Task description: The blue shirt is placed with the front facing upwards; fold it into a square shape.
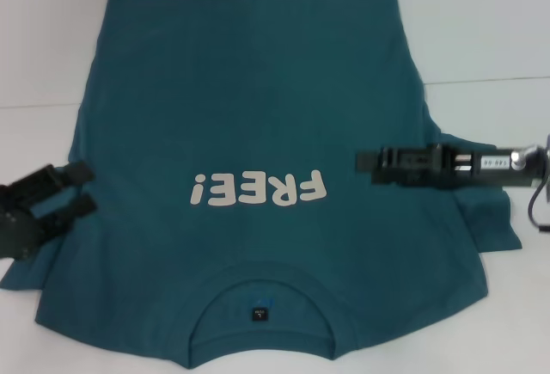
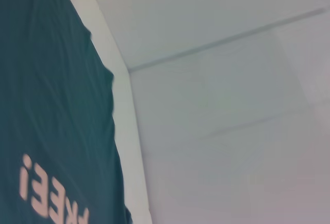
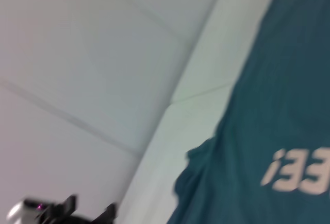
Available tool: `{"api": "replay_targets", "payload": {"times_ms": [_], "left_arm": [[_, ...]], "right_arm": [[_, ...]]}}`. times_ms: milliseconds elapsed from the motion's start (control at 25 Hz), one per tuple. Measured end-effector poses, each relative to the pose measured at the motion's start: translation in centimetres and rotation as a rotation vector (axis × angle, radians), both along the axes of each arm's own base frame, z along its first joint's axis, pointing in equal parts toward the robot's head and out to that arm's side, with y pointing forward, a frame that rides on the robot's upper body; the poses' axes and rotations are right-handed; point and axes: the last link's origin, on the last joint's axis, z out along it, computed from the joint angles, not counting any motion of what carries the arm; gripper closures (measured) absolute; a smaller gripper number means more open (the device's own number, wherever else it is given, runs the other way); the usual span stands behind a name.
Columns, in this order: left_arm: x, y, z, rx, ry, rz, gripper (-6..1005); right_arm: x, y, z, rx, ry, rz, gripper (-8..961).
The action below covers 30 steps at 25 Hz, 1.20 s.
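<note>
Surface: white table (image 1: pixel 481 30), seam at 3 o'clock.
Garment: blue shirt (image 1: pixel 249 107) flat, collar toward me.
Left gripper (image 1: pixel 84 192): jaws apart, 9 o'clock sleeve.
Right gripper (image 1: pixel 365 163): my view cannot tell its jaw state.
Technique: I judge pinching sleeve edges, then folding inward evenly, works best.

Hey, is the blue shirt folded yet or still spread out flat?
Mostly spread: the blue shirt lies front up, its FREE! lettering and collar showing. Its sleeves look tucked or bunched at the sides, no square yet.

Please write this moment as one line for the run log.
blue shirt: flat, front up, unfolded | left gripper: open, over left sleeve | right gripper: over right chest
</note>
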Motion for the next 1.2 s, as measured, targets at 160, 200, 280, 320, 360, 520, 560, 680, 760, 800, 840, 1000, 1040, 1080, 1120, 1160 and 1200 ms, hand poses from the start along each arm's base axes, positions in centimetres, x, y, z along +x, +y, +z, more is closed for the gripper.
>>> {"api": "replay_targets", "payload": {"times_ms": [160,200,280,320,360,520,560,680,760,800,840,1000,1040,1080,1120,1160,1200], "left_arm": [[-0.9,0.6,1.0,0.047,0.024,0.05,296],[-1.2,0.9,1.3,0.059,0.039,0.066,295],[-1.6,1.4,1.5,0.077,0.064,0.097,295],[-2.0,1.7,1.6,0.086,0.076,0.12,295],[-2.3,2.0,1.6,0.093,0.086,0.148,295],[-3.2,2.9,1.5,0.111,0.126,0.221,296],[-3.4,3.1,1.5,0.112,0.144,0.236,296],[-4.3,3.7,1.3,0.106,0.221,0.28,296],[-4.9,4.1,1.2,0.099,0.277,0.309,296],[-5.1,4.2,1.1,0.099,0.29,0.315,295],[-5.3,4.3,1.1,0.102,0.307,0.321,295],[-5.6,4.4,1.3,0.12,0.343,0.321,295],[-5.6,4.5,1.3,0.123,0.347,0.324,295],[-5.8,4.5,1.4,0.128,0.353,0.331,295],[-6.0,4.5,1.5,0.134,0.36,0.34,295],[-6.3,4.6,1.5,0.141,0.373,0.355,296],[-6.3,4.6,1.5,0.141,0.373,0.355,296]], "right_arm": [[0.4,1.3,1.3,0.03,-0.025,-0.064,119],[0.4,1.5,1.5,0.036,-0.029,-0.075,119],[0.7,1.9,1.9,0.051,-0.04,-0.098,119],[0.8,2.0,2.0,0.056,-0.045,-0.108,119],[0.9,2.2,2.1,0.061,-0.049,-0.117,119],[1.1,2.4,2.3,0.073,-0.058,-0.128,119],[1.1,2.4,2.3,0.074,-0.059,-0.128,119],[1.0,2.5,2.3,0.074,-0.06,-0.126,119],[1.0,2.5,2.3,0.073,-0.061,-0.125,119],[1.0,2.5,2.3,0.073,-0.062,-0.126,119],[1.0,2.5,2.3,0.073,-0.062,-0.126,119],[1.0,2.5,2.2,0.069,-0.066,-0.125,119],[1.0,2.4,2.2,0.067,-0.067,-0.125,119],[1.1,2.4,2.2,0.065,-0.068,-0.125,119],[1.1,2.4,2.2,0.065,-0.068,-0.126,119],[1.2,2.3,2.2,0.066,-0.069,-0.129,119],[1.2,2.3,2.2,0.066,-0.069,-0.129,119]]}}
